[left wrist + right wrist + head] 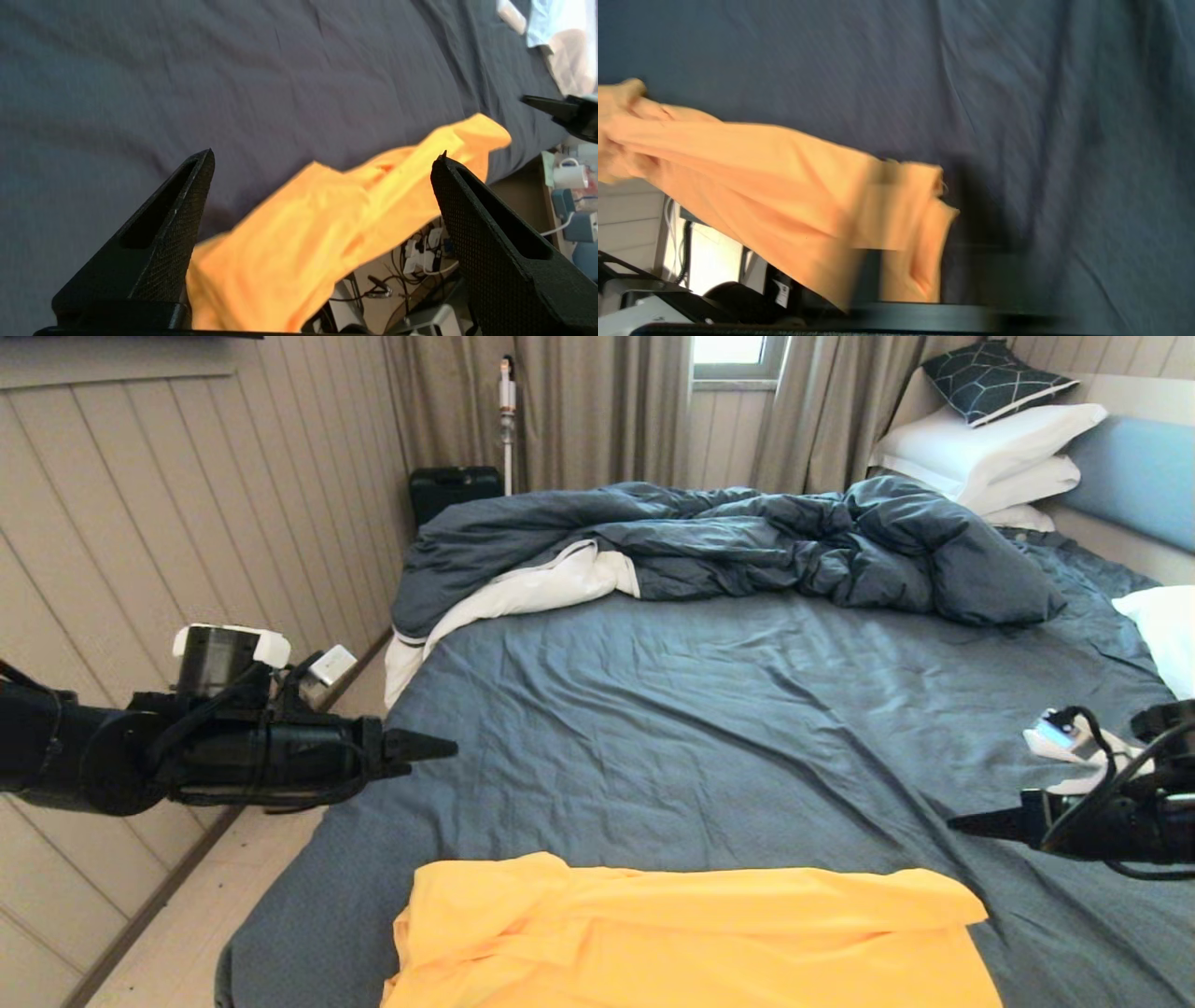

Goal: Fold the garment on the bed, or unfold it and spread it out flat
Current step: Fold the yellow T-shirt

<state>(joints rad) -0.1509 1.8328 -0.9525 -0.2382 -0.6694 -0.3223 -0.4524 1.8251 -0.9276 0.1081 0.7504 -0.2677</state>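
Observation:
The garment (691, 933) is bright yellow and lies in a broad rumpled band along the near edge of the bed (728, 709), its print hidden. Both wrist views show it against the slate-blue sheet: garment (299, 233), garment (761, 177). My left gripper (439, 747) hovers over the bed's left edge, above and behind the garment's left end. It is open and empty, fingers (177, 219) wide apart. My right gripper (962, 823) hangs above the sheet to the right of the garment's right end, touching no cloth.
A rumpled dark-blue duvet (747, 541) with white lining fills the far half of the bed. White pillows (990, 448) and a dark patterned cushion (994, 378) are stacked at the far right. A panelled wall and a strip of floor (215, 896) run along the left.

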